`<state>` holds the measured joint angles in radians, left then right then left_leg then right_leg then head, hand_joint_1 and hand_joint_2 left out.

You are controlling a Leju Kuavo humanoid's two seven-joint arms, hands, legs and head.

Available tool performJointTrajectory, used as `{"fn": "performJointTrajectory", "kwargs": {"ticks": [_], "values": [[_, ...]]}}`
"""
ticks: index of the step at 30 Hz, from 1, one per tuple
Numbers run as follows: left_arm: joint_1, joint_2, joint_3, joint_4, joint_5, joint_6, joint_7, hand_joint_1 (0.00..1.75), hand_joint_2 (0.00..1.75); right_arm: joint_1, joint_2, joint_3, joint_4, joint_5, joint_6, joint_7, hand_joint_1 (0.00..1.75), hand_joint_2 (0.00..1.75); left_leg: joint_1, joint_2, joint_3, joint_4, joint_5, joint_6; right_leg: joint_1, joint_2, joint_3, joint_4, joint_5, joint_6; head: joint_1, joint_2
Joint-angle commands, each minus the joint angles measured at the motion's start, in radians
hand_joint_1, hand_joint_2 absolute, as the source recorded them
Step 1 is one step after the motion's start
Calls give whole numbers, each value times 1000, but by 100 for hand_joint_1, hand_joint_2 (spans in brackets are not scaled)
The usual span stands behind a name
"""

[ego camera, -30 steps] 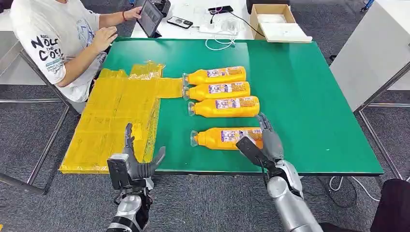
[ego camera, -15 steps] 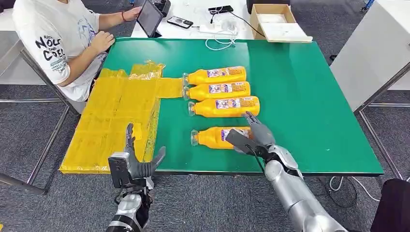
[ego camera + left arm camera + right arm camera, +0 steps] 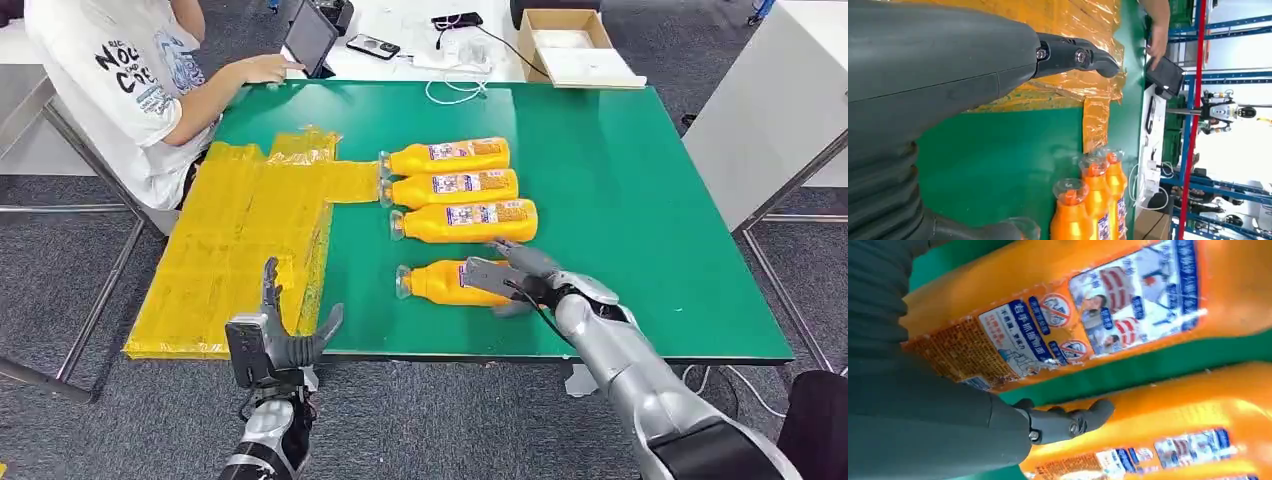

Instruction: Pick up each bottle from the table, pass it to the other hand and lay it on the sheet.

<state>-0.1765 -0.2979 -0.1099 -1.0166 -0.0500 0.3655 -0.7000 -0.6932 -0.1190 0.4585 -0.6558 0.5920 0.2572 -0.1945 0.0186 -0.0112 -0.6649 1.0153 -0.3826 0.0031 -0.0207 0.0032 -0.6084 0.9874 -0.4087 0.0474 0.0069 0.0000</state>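
Right hand [image 3: 515, 275] lies over nearest bottle [image 3: 440, 283]; grasp closure cannot tell. Three bottles [image 3: 455, 189] lie just beyond it. Left hand [image 3: 285, 335] spread wide, holding nothing, beside sheet [image 3: 240, 230].

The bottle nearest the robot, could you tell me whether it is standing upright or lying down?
Lying down: the nearest bottle rests on its side on the green table, cap pointing toward the yellow sheet.

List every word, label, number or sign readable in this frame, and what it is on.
Person's T-shirt sleeve: partly readable, something like "NOC... COO..."; the rest is cut off.
Bottle labels: blue Chinese characters and red prohibition signs, too blurred to read.
Bottle labels in the head view: too small to read.
Tablet and phone: no legible text.
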Motion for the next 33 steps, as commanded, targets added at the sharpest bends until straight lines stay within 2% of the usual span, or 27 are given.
{"fn": "performJointTrajectory", "kwargs": {"ticks": [1,6,8,9,10,22,23,25,29,30,31,32,33], "values": [[-53,-6,23,84,10,-2,2,0,175,-80,-59,148,115,-28,28,12,0,175,0,0,6,0,-3,1,0,-2,7,-1,-3,-3,0,0],[-63,-8,20,107,15,-4,2,0,175,-101,-98,233,122,-58,73,32,0,175,-1,0,3,0,-1,1,0,-2,4,0,-2,-2,0,0],[-63,-8,19,111,17,-6,2,0,175,-98,-100,239,122,-59,71,32,33,175,-1,0,4,0,-1,1,0,-1,4,0,-1,-2,0,0],[-64,-8,19,111,17,-6,2,0,175,-96,-99,240,121,-59,70,32,33,175,-1,0,5,0,-2,1,0,-2,6,0,-2,-2,0,0],[-67,-9,20,120,19,-8,2,0,175,-91,-99,245,119,-59,62,34,168,175,-1,0,4,0,-1,1,0,-1,4,-1,-1,-2,0,0],[-66,-10,19,120,18,-6,2,0,175,-84,-98,254,118,-65,47,39,169,175,-1,1,5,0,-2,1,0,-1,5,0,-2,-2,0,0],[-66,-11,20,122,21,-6,2,0,175,-70,-93,252,111,-76,22,40,175,175,-1,1,3,0,-1,0,0,-1,3,-1,-1,-1,0,0],[-66,-11,20,124,20,-6,2,0,175,-47,-84,263,107,-83,-18,42,175,175,0,1,4,-1,-1,0,1,-1,4,-1,-1,-1,0,0],[-54,-14,20,120,14,-6,2,0,175,51,-43,197,34,-112,-204,-29,175,175,0,1,9,-2,-3,1,2,-1,10,-3,-2,-3,0,0],[-48,-15,21,107,12,-6,2,0,175,76,-35,174,-4,-116,-242,-48,175,175,0,1,7,-2,-2,0,1,-1,7,-2,-1,-2,0,0],[-40,-17,22,91,11,-9,2,0,175,131,-18,117,-97,-131,-317,-118,175,175,0,2,9,-2,-3,1,1,0,9,-2,-2,-3,0,0],[-35,-18,20,74,14,-25,2,0,175,174,-3,73,-173,-142,-331,-163,175,175,0,2,6,-1,-2,0,1,0,6,-2,-1,-2,0,0],[-31,-19,17,62,18,-38,2,0,175,231,24,6,-276,-149,-395,-214,175,175,1,3,8,-1,-3,0,2,1,8,-2,-2,-3,0,0]]}}
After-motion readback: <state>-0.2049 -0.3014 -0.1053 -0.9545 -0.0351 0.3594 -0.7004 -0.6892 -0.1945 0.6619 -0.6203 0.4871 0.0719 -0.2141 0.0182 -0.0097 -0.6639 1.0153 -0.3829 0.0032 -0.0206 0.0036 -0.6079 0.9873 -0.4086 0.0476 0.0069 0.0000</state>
